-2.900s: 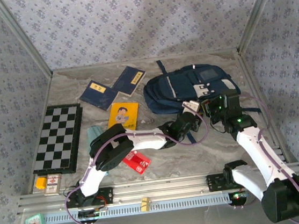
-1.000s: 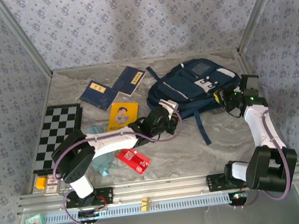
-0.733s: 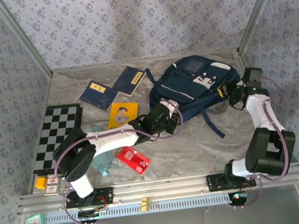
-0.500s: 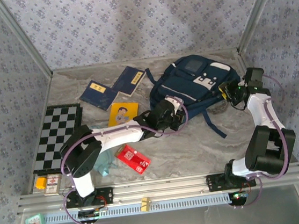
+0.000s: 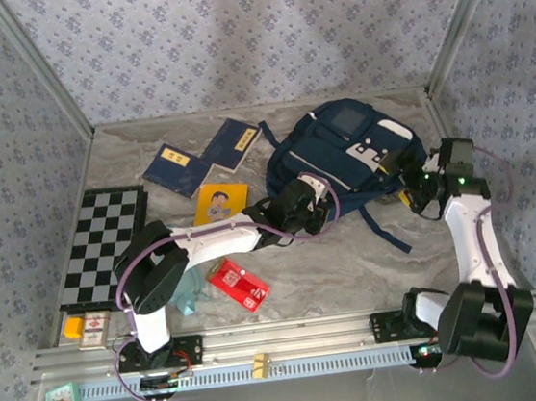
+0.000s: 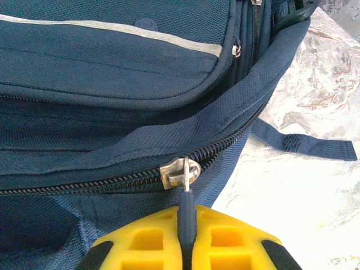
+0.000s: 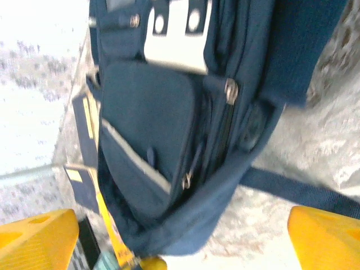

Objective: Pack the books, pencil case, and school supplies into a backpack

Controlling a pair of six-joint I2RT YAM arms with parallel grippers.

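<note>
Lying flat at the far right of the table (image 5: 354, 278), the navy backpack (image 5: 340, 153) has its front pocket and white patches facing up. Its long axis runs roughly across the table, tilted so that the left end sits nearer the arms than the right end; which end is the top cannot be told. One dark strap (image 5: 390, 228) trails from it toward the near edge. The left gripper (image 5: 313, 207) meets the bag's near-left edge. In the left wrist view its yellow pads (image 6: 225, 242) are pressed together on the dark zipper pull (image 6: 186, 211), which hangs from the metal slider (image 6: 179, 170) on a zipper running along the bag's side. The right gripper (image 5: 410, 173) stands at the bag's right end. In the right wrist view its yellow fingertips (image 7: 35, 239) are spread wide apart and grasp nothing, with the pocket face of the backpack lying beyond them. Left of the bag, a navy book (image 5: 179, 168) and a second navy book (image 5: 233, 144) lie side by side at the far side of the table. The yellow book (image 5: 220, 207) lies just nearer than these. The pencil case (image 5: 192, 288) is partly hidden beneath the left arm, and the red packet (image 5: 239, 284) lies just beside it.
</note>
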